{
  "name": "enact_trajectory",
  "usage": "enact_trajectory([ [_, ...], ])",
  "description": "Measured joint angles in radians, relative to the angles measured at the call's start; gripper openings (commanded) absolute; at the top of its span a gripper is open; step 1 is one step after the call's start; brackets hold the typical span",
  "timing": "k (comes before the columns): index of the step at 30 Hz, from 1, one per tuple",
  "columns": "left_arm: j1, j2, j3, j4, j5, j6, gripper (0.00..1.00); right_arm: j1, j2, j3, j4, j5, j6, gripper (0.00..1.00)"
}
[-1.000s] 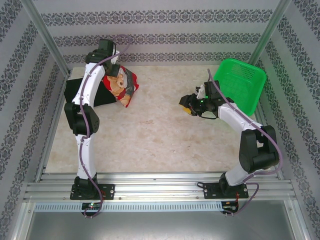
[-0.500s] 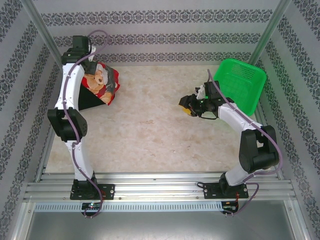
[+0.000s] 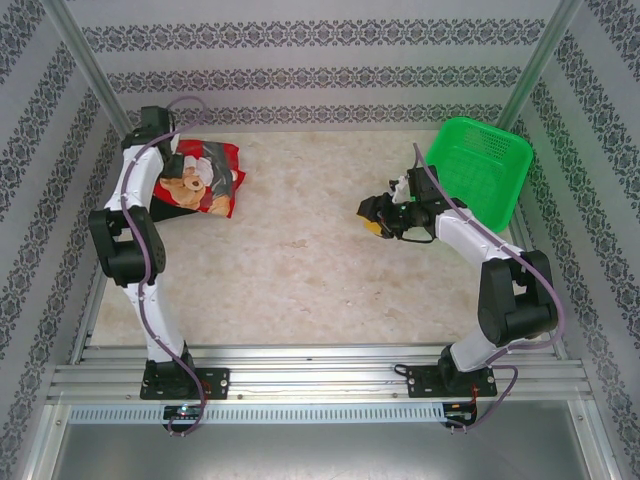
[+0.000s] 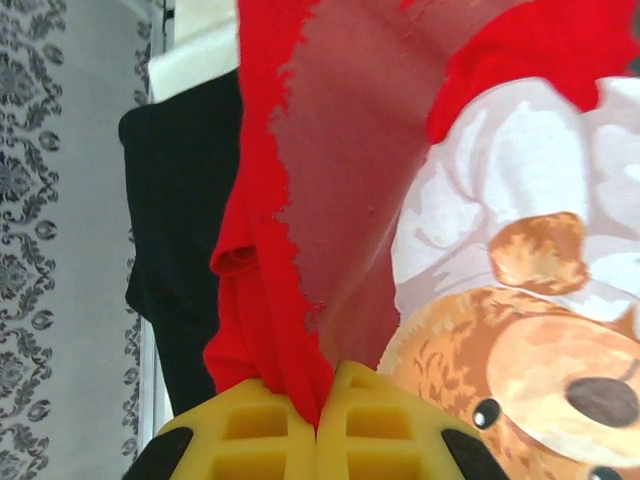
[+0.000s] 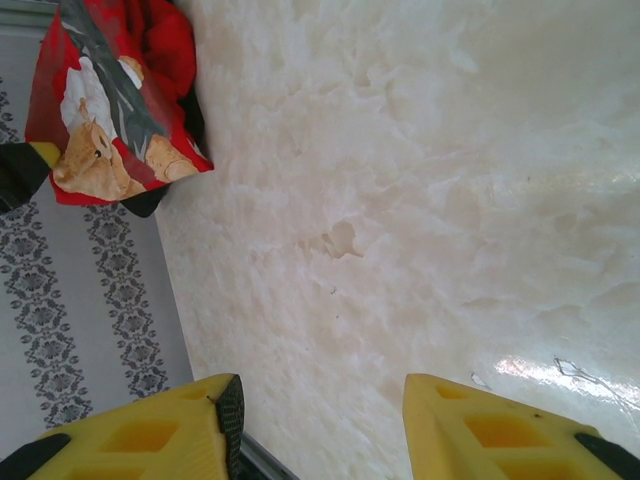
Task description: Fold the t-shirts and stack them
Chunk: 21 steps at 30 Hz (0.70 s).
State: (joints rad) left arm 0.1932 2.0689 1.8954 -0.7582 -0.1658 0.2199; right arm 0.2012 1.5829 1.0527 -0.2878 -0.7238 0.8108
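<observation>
The bright red teddy-bear-print cloth t-shirt (image 3: 205, 180) lies at the table's (image 3: 300, 270) far left corner, partly over the plain black cloth t-shirt (image 4: 180, 250). Stacking looks nearly done. The left gripper (image 4: 318, 420) is pinched tight on a red edge, so letting go seemingly remains. The right gripper (image 5: 320, 420) stands half-open and empty, near the green plastic mesh basket (image 3: 480, 165).

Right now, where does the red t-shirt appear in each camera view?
Top external: red t-shirt, far left of the table.
Left wrist: red t-shirt across most of the picture, pinched in left gripper at bottom.
Right wrist: red t-shirt in top-left corner.
Shared landmark: its teddy-bear print.
</observation>
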Motion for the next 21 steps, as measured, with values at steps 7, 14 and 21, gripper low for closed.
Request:
enact_trajectory([
  [7,0.1,0.0,-0.051,0.072,0.006,-0.078,0.5,0.003,0.0,0.0,-0.041,0.001,-0.009,0.48],
  [14,0.164,-0.013,-0.051,0.085,0.037,-0.179,1.0,0.011,-0.002,0.014,-0.076,0.005,-0.036,0.65],
  [21,0.159,-0.328,-0.252,0.179,0.256,-0.32,1.0,-0.014,-0.132,0.031,-0.188,0.101,-0.166,0.94],
])
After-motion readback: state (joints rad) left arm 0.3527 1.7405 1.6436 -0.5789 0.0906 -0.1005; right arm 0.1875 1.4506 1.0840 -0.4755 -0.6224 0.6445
